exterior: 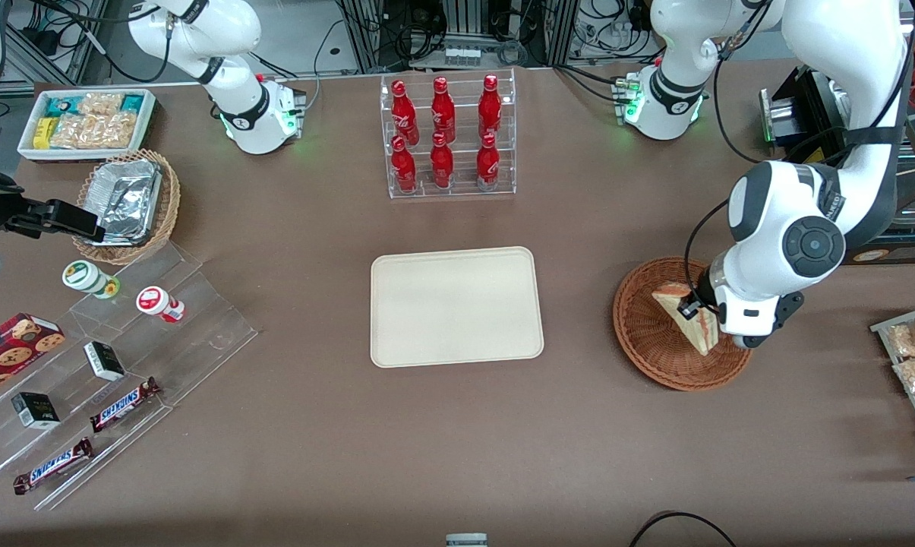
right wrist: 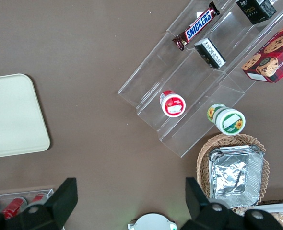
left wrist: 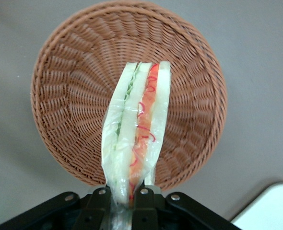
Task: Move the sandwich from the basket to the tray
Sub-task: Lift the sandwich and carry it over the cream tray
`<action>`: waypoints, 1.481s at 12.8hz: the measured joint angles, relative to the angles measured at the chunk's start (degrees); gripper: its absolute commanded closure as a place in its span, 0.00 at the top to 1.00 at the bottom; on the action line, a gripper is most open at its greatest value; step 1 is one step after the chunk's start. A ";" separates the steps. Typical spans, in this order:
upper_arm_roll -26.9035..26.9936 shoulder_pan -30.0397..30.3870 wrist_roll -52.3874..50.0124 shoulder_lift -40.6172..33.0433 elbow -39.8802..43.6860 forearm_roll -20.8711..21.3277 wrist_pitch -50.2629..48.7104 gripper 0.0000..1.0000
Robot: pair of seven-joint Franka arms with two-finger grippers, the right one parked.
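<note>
Two black fingers (left wrist: 103, 203) of the claw (left wrist: 123, 207) are pressed against the sides of the sandwich (left wrist: 137, 129), clamped on one end of it, with clear wrapping bunched between them. From the wrist view the sandwich stands on edge, its pale bread layers and its red and green filling stripe facing the camera, and the round brown basket (left wrist: 64, 86) lies beneath it. From the front view the claw (exterior: 689, 308) sits over the basket (exterior: 643, 334), which rests on the brown surface (exterior: 457, 456) toward the working arm's end, and the sandwich (exterior: 692, 319) shows as a pale wedge over the basket's middle. Whether the sandwich touches the weave or hangs just above it cannot be told. Beside the basket, toward the middle of the surface, lies the cream tray (exterior: 457, 308) with nothing on it, well apart from the basket. Farther from the front camera than the tray stands a clear rack of red bottles (exterior: 446, 137)
</note>
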 measured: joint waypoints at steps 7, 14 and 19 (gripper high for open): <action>-11.56 -0.29 5.54 2.86 0.64 0.00 -0.71 0.00; -18.34 -10.32 -9.86 13.91 12.65 6.52 -0.59 0.00; -18.36 -19.30 -21.38 24.35 22.66 13.28 0.42 0.00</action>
